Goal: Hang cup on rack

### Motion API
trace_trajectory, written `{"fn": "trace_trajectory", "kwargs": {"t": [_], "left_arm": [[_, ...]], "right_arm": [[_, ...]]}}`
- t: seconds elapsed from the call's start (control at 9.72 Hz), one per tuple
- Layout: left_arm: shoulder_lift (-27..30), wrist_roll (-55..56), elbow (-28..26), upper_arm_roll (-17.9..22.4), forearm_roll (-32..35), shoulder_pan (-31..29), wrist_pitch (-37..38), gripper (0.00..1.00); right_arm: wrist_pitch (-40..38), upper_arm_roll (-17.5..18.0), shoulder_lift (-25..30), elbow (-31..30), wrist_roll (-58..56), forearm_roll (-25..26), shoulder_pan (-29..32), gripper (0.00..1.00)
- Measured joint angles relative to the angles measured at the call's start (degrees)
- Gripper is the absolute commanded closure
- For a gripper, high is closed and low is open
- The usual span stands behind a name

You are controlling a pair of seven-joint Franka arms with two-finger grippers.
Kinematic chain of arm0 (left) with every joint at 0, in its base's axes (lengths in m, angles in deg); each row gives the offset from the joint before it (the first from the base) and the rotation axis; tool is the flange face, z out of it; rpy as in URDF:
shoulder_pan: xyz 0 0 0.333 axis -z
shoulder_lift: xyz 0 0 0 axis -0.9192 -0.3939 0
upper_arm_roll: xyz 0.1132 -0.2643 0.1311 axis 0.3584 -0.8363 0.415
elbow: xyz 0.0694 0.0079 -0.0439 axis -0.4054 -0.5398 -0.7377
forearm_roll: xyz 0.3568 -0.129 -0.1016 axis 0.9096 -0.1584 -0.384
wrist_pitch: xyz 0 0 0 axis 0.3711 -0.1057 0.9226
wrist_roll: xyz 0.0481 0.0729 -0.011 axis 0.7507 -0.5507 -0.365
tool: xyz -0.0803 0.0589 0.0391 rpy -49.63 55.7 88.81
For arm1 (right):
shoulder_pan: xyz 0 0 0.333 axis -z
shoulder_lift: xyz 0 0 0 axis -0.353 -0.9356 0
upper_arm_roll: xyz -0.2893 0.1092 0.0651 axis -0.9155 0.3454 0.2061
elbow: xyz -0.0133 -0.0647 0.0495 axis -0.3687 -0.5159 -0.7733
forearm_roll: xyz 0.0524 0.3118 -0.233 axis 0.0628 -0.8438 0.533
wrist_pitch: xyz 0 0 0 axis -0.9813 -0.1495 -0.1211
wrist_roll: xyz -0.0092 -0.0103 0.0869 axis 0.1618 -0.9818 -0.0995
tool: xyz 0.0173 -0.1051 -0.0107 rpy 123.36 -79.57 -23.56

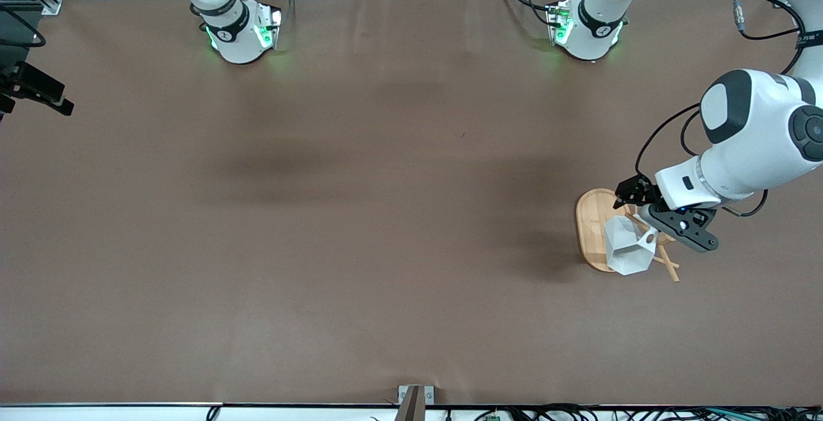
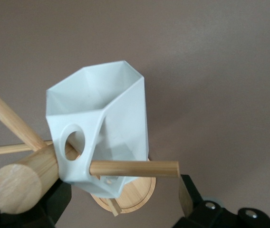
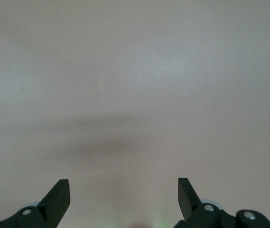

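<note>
The white faceted cup (image 2: 101, 128) hangs by its handle hole on a peg of the bamboo mug rack (image 1: 595, 231). The left gripper (image 1: 649, 212), spread open and empty, sits over the rack's post. To my eye only a clean lift-away is left; the right gripper (image 3: 124, 192) waits, open.

Left arm (image 1: 759, 138): glossy white rounded shells, dark grey oval caps at joints, black cables looped at 9 o'clock of wrist link. Wrist cuff white with small dark slot.
Both white pedestal bases (image 1: 588, 26) (image 1: 235, 29) wore black bands with white emblem and glowed green; small red dot sat at 12 o'clock of right one.
Left gripper (image 2: 124, 192): matte black, blue light on body.
Right gripper (image 3: 124, 190): black wedge fingers (image 3: 59, 194), silver screws, pale pads.
</note>
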Motion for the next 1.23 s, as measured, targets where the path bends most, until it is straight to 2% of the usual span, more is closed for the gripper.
{"fn": "trace_trajectory", "kwargs": {"t": [0.31,0.72,1.03,1.23], "left_arm": [[2.97,3.72,1.89,-0.4,0.0,0.08,4.8,0.0],[10.66,10.39,9.22,-0.64,-0.04,0.13,18.54,0.0],[11.37,20.25,16.7,-1.19,-0.05,0.17,24.7,0.0],[11.36,21.05,19.16,-1.73,-0.05,0.2,25.35,0.0]], "right_arm": [[0.0,-0.01,0.0,-0.02,0.0,0.0,0.01,0.0],[0.01,-0.01,0.0,-0.08,0.0,0.04,0.01,0.0],[0.3,-0.02,0.0,-0.08,0.0,0.05,0.01,0.0],[0.53,-0.01,0.0,-0.09,0.0,0.06,0.02,0.0]]}}
